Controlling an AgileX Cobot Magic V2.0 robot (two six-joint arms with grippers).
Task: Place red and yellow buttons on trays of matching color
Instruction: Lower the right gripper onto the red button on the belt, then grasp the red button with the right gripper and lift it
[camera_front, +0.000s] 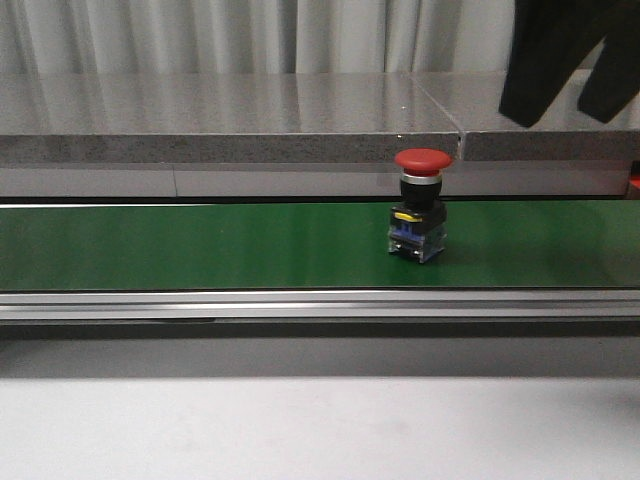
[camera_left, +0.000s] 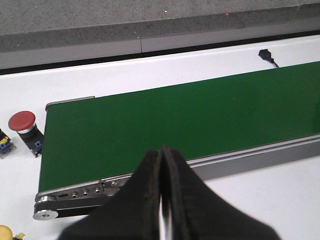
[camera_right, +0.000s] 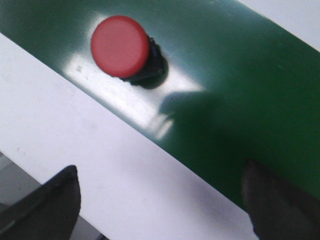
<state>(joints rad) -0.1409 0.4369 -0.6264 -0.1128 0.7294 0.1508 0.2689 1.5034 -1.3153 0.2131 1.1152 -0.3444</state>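
A red button (camera_front: 422, 160) on a black and clear base stands upright on the green belt (camera_front: 200, 245), right of the middle. Seen from above, the same red button (camera_right: 120, 46) lies ahead of my right gripper (camera_right: 160, 172), which is open and empty over the belt's edge. In the front view the right gripper (camera_front: 575, 105) hangs high at the back right. My left gripper (camera_left: 162, 150) is shut on nothing, near the belt's end (camera_left: 47, 207). Another red button (camera_left: 23, 125) stands on the white table beside that end. A yellow button (camera_left: 5, 232) shows at the frame's corner. The trays are out of view but for the edge of a red one.
A grey stone ledge (camera_front: 230, 120) runs behind the belt. An aluminium rail (camera_front: 320, 303) lines the belt's near side, with white table (camera_front: 320, 430) in front. A blue-and-yellow part (camera_left: 4, 145) and a small black plug (camera_left: 266, 55) lie on the table.
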